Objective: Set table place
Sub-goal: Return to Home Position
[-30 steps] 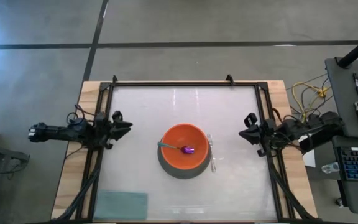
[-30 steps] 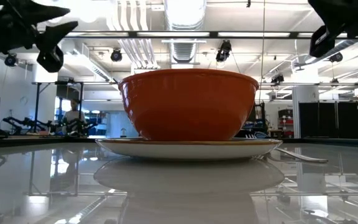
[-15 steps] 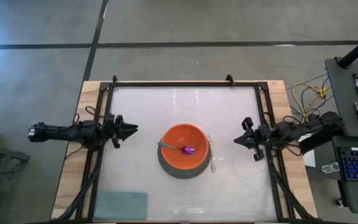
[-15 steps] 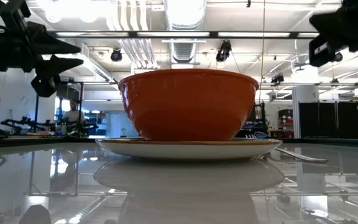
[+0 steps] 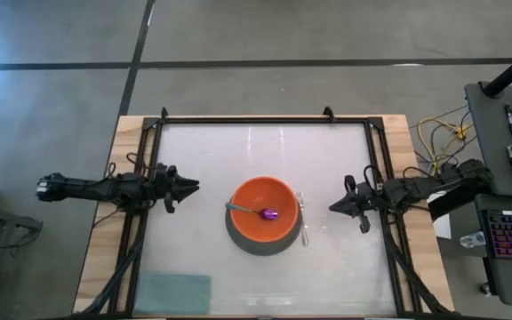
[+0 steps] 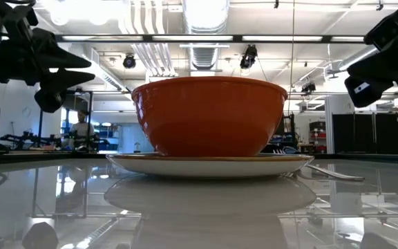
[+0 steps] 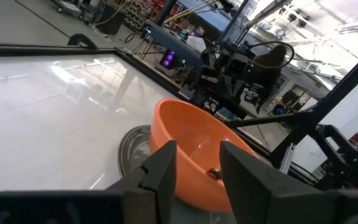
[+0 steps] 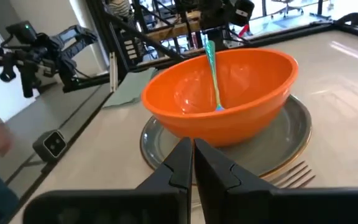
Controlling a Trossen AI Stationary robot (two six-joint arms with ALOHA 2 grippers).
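**Place setting on the bench, with both arms at its sides.**

- **Bench** (image 5: 265, 142): white-topped, seen whole in the high view.
- **Plate** (image 5: 260, 252): round and grey. It lies flat on the bench, near the middle and about midway between the two arms.
- **Bowl** (image 5: 256, 197): orange. It stands upright on the plate and covers most of it, so only a ring of rim shows. In the low view the bowl (image 6: 209, 117) sits level on the plate (image 6: 209, 162).
- **Spoon** (image 5: 260, 212): it rests inside the bowl, with its purple head in the basin. Its teal handle slants up to the rim on the left arm's side. The right wrist view shows the same spoon (image 8: 212, 68) leaning against the inner wall.
- **Fork** (image 5: 303, 218): it lies flat on the bench just beside the plate, on the right arm's side. Whether it touches the rim cannot be told.
- **Left pincer** (image 5: 189, 185): it hangs above the bench's left part, pointing at the bowl and well apart from it. Its jaws are spread, and the left wrist view shows the bowl (image 7: 191, 134) through the gap.
- **Right pincer** (image 5: 334, 206): it hangs above the bench's right part, near the fork but clear of it. Its jaws are pressed together on nothing.
- **Pale green sheet** (image 5: 174, 292): it lies flat at the bench's near left corner.
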